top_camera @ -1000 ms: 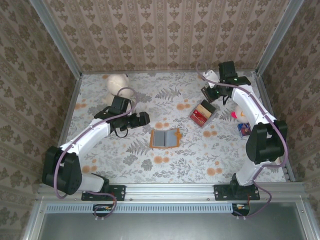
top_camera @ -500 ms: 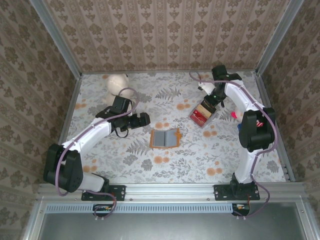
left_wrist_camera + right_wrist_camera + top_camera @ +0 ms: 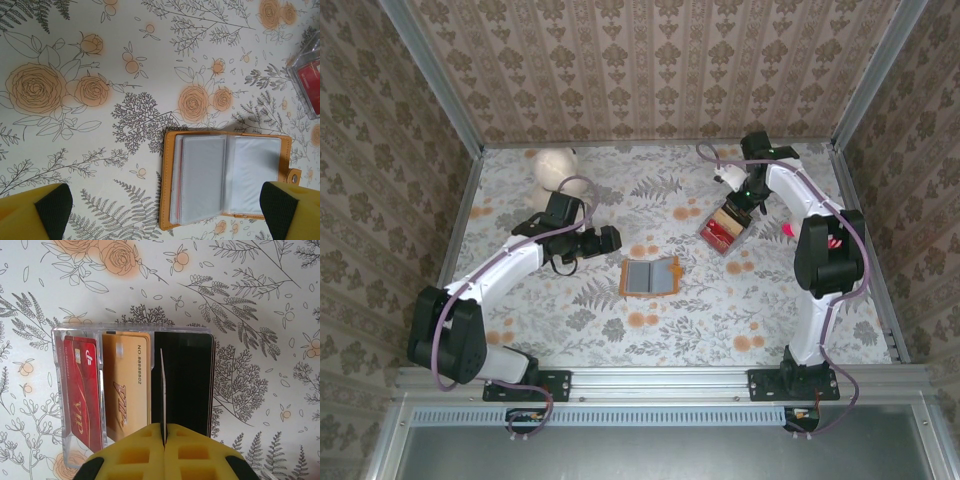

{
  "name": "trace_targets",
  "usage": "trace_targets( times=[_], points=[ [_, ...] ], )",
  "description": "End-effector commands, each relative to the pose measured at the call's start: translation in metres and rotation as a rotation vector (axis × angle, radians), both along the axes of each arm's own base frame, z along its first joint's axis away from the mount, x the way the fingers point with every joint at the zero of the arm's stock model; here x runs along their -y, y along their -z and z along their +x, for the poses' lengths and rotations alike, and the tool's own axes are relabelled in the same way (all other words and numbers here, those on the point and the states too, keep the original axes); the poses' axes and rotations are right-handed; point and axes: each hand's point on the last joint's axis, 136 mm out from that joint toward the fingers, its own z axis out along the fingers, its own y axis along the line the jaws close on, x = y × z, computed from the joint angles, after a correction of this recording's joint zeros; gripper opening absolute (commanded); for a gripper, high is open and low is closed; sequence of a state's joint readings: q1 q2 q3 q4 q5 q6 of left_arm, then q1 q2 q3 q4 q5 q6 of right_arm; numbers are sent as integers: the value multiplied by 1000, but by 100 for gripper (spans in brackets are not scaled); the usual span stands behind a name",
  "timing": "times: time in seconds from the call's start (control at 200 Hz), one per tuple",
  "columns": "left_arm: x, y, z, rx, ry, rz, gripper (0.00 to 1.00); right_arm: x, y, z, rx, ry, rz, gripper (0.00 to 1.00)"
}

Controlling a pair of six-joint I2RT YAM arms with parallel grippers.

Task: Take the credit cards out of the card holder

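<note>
The card holder (image 3: 651, 276) lies open on the table, orange-tan rim around blue-grey pocket pages (image 3: 202, 180). A thin red edge shows between its left pages. My left gripper (image 3: 607, 240) hovers just left of it, open, its yellow fingertips (image 3: 47, 212) wide apart with nothing between them. My right gripper (image 3: 740, 198) is shut on one credit card (image 3: 162, 390), seen edge-on, right over a clear box (image 3: 724, 229). The box (image 3: 132, 332) holds a red card (image 3: 82, 385), a gold card (image 3: 125, 385) and a black one (image 3: 187, 385).
A cream round object (image 3: 555, 167) sits at the back left. A small pink item (image 3: 788, 230) lies by the right arm. Patterned walls and a metal frame enclose the table; the clear box's corner (image 3: 307, 80) is right of the holder.
The right arm has folded in from the back right corner, bringing its shut gripper down over the clear box. The left arm and the card holder have stayed put.
</note>
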State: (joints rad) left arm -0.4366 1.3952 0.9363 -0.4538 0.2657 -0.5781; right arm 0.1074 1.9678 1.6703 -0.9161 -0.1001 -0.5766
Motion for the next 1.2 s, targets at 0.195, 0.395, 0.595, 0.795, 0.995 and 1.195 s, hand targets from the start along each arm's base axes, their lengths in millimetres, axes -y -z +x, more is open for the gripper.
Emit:
trace_targets(
  times=[0.195,0.395,0.595,0.795,0.995,1.195],
  points=[
    [1,6,-4,-21,27,0,100,-4,11,9,-5,-1,8,0],
    [2,8,-4,-29,29,-3,100,-8,19,16,12,-2,7,0],
    [2,7,-5,-31,28,-5,100,-10,24,15,3,-8,-2,3],
    [4,8,-5,-31,32,-12,100,-10,8,18,58,-9,-10,15],
    [5,7,-4,-30,33,-21,100,-8,-18,19,123,-1,-17,19],
    [5,7,-5,-35,29,-24,100,-11,-51,14,195,28,31,22]
  ],
)
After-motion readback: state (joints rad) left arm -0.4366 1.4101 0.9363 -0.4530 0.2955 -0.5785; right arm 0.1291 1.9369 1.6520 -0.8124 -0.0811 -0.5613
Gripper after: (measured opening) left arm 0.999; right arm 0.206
